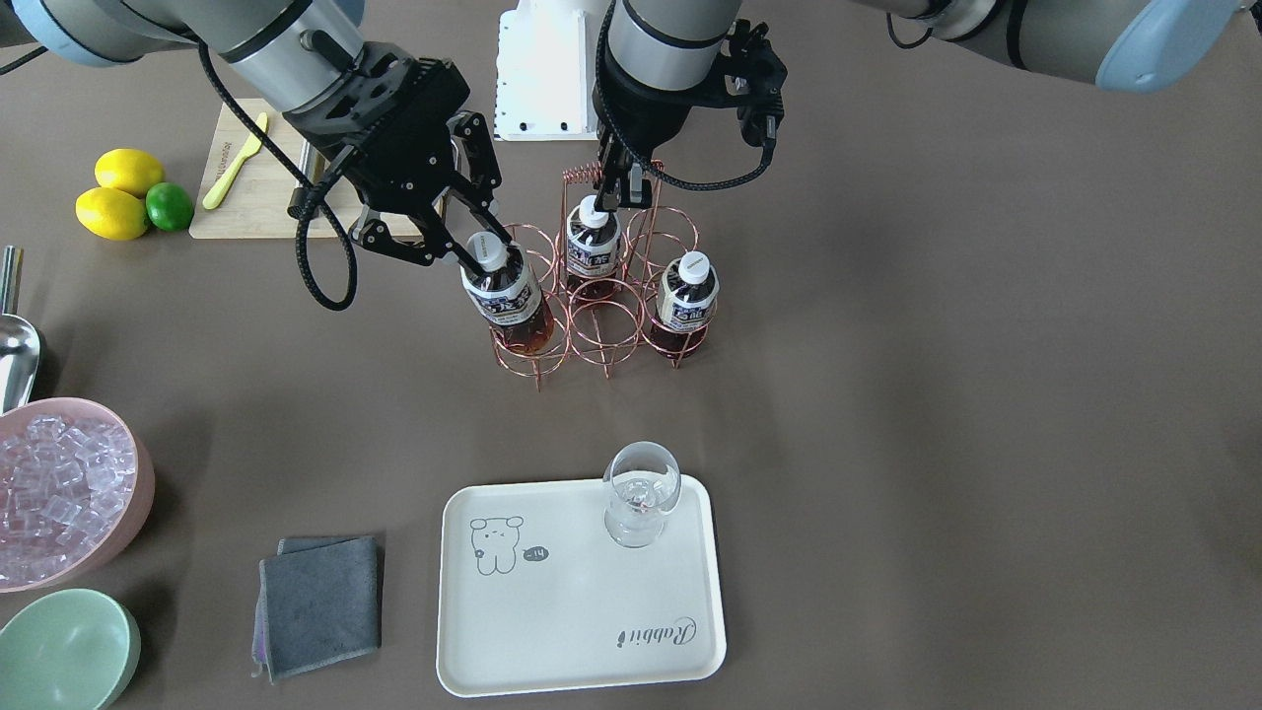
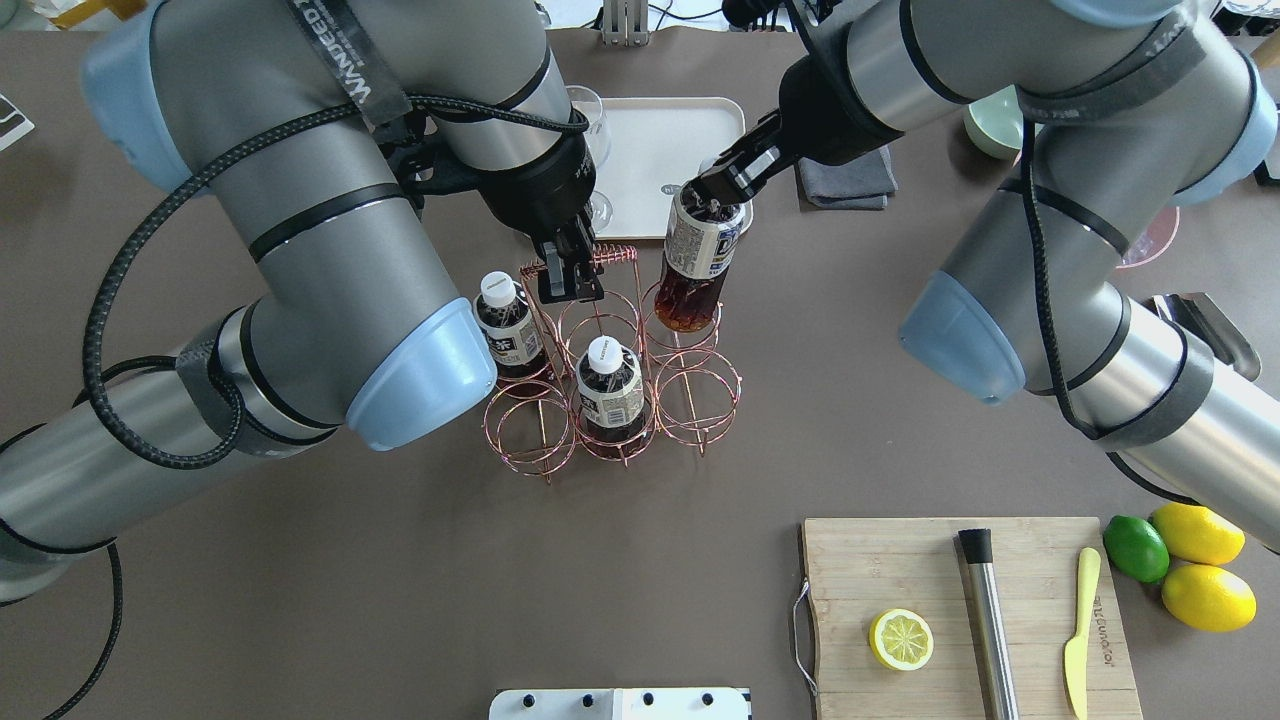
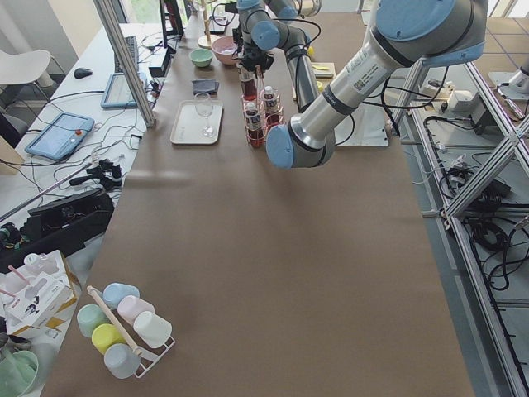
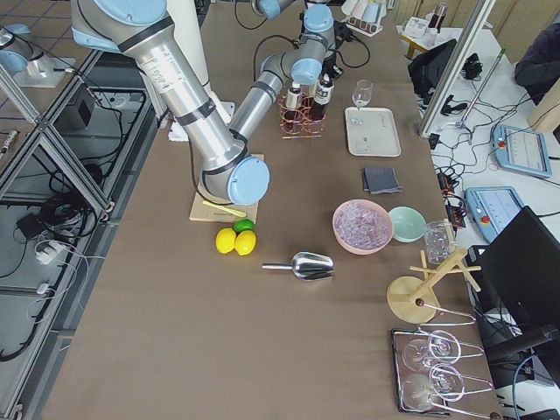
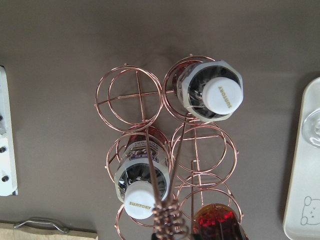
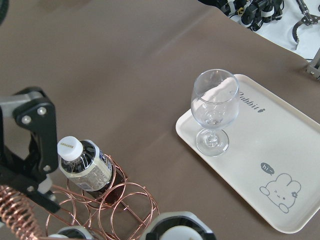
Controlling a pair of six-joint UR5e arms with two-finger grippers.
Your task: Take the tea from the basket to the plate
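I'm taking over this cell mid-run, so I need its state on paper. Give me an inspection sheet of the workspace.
Surface: brown table, no spills seen.
Job's things: one bottle raised, tilted over the basket; two bottles upright in it; tray holds only a glass.
Clutter: cutting board, lemons, lime, ice bowl, green bowl, cloth, scoop.
Grippers: right gripper shut on tilted bottle's cap; left gripper shut on basket handle.
Cables: black cable loops under right wrist beside that bottle.
Surroundings: desks with tablets beside the table; cup rack at its end.
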